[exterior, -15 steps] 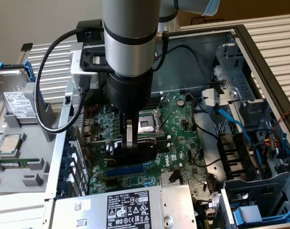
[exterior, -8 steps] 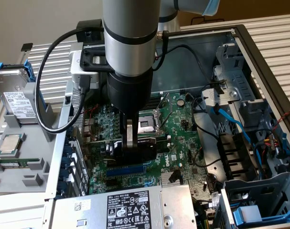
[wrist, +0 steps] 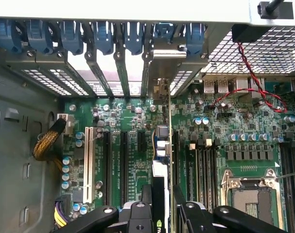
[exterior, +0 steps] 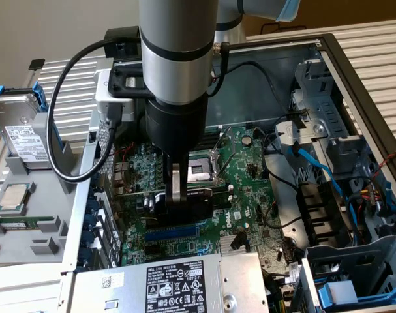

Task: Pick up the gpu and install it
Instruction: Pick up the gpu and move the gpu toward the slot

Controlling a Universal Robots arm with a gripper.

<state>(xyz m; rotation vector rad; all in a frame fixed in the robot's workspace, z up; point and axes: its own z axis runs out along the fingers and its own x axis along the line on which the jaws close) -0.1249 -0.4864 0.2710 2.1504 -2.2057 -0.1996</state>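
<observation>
gripper (exterior: 177, 195) (wrist: 162, 196): pinching the top edge of 1 card, the gpu.
gpu (exterior: 142, 193) (wrist: 161, 90): upright, edge-down among the motherboard (exterior: 250, 169) (wrist: 244, 126) expansion slots, bracket against the case's rear openings.

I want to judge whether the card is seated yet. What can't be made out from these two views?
1. Connector edge of the gpu and its slot, wrist view: the camera looks along the card's thin edge, which covers both.
2. The same joint, exterior view: the pincer and arm stand in front.
3. Label print on the hard drive, exterior view: too small to read.
</observation>
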